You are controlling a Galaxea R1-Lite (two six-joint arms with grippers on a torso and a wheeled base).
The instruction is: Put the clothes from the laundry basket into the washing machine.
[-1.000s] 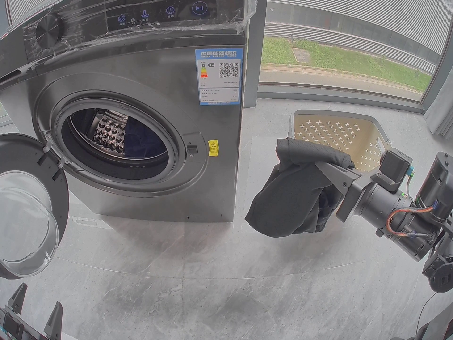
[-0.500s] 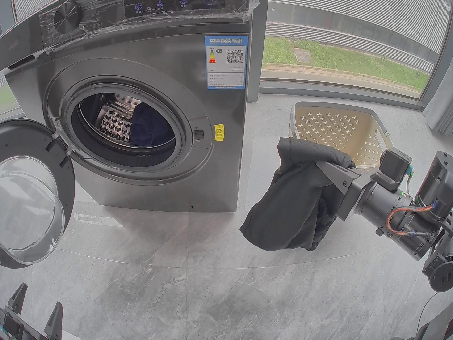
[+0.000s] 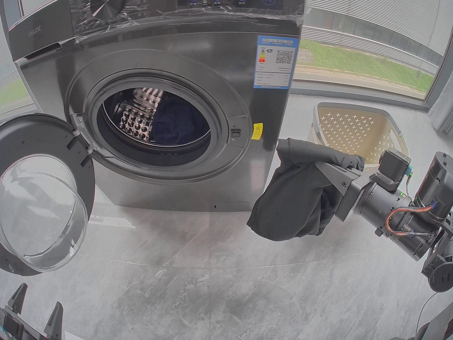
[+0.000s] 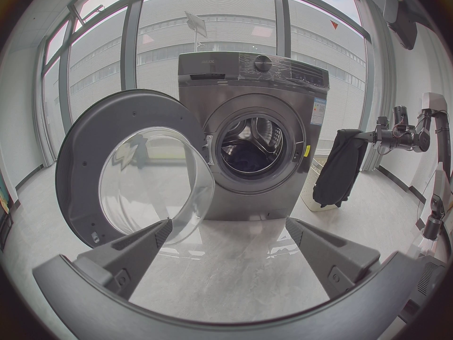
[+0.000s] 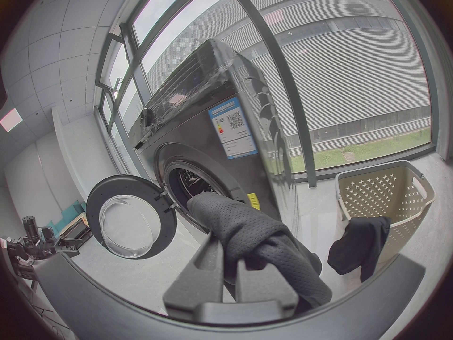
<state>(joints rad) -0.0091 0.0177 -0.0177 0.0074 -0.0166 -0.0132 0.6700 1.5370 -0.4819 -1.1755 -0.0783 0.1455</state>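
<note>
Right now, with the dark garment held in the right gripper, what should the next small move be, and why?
Probably carry the right gripper toward the drum opening. It is shut on the dark garment, which hangs above the floor, outside the laundry basket, and the door stands wide open, so the way in looks free.

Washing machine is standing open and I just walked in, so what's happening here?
The right gripper holds a dark garment in the air beside the laundry basket, not yet at the washing machine, whose door is swung open. A dark blue item already lies in the drum, and another dark garment hangs over the basket's rim. The left gripper sits low and open, holding nothing.
</note>
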